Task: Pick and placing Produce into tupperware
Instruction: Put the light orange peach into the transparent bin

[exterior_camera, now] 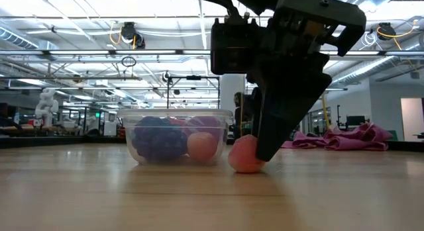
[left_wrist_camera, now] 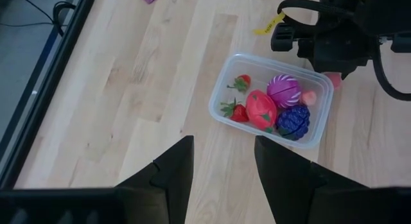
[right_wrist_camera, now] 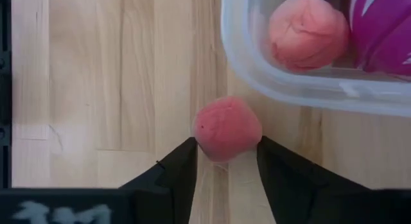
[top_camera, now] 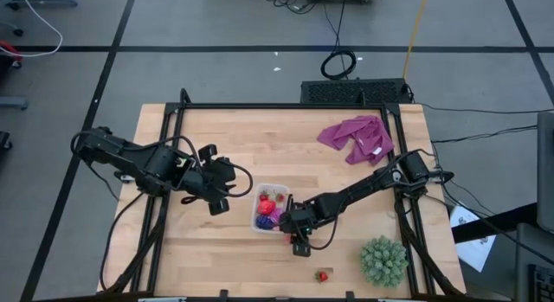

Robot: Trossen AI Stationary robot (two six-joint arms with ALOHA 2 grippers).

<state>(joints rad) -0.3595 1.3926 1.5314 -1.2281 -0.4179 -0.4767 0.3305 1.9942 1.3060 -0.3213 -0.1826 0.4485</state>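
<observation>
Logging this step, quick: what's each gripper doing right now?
Left gripper: open, empty, hovering short of the tupperware.
Right gripper: fingers around a pink peach on the table beside the tupperware.

The desk (top_camera: pixel 216 138) is a pale wooden top with a dark frame along its edges. Near its middle sits a clear plastic box (top_camera: pixel 260 222) holding toy fruit. A pink ball (right_wrist_camera: pixel 227 128) rests on the wood just beside the box, on the side toward the right edge. A purple-pink cloth (top_camera: pixel 357 138) lies crumpled by the far right corner. A spiky green plant (top_camera: pixel 383 260) stands near the near right corner, with a small strawberry (top_camera: pixel 322 275) on the wood beside it.
</observation>
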